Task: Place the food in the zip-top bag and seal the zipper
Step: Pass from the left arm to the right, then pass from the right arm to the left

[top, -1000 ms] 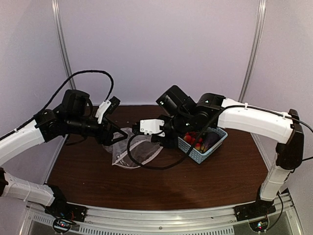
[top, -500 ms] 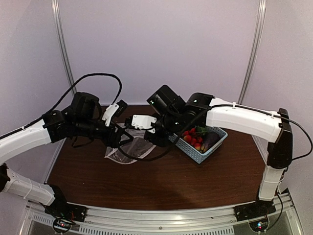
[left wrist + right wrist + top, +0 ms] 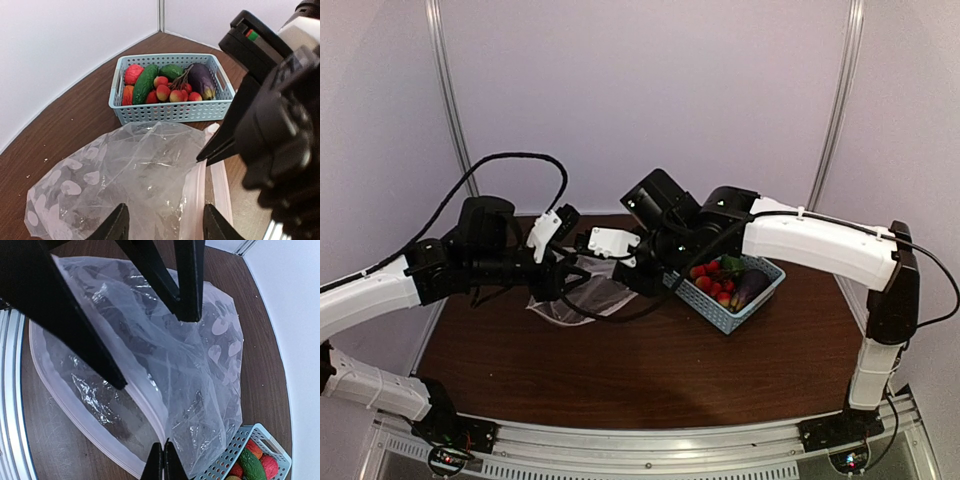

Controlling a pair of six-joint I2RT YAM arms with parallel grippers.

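Note:
The clear spotted zip-top bag [image 3: 115, 185] lies on the table between my arms, mouth open, and nothing shows inside it. It also shows in the top view [image 3: 582, 302] and the right wrist view [image 3: 165, 360]. My right gripper [image 3: 163, 460] is shut on the upper lip by the pale zipper [image 3: 142, 405], holding it raised. In the left wrist view its tips [image 3: 201, 157] pinch that lip. My left gripper [image 3: 167, 227] is open, its fingers spread over the bag's mouth beside the zipper [image 3: 196, 200]. The food [image 3: 167, 85] is in the blue basket: cucumber, eggplant and red pieces.
The light blue slotted basket [image 3: 725, 315] stands right of the bag, close to my right arm. It also shows in the left wrist view [image 3: 175, 112] and the right wrist view [image 3: 235, 452]. Walls close the table's back and sides. Black cables hang over the bag.
Both grippers have closed in over the bag. The bag has shifted a little left, and its upper lip is held about as high as before. The basket has not moved.

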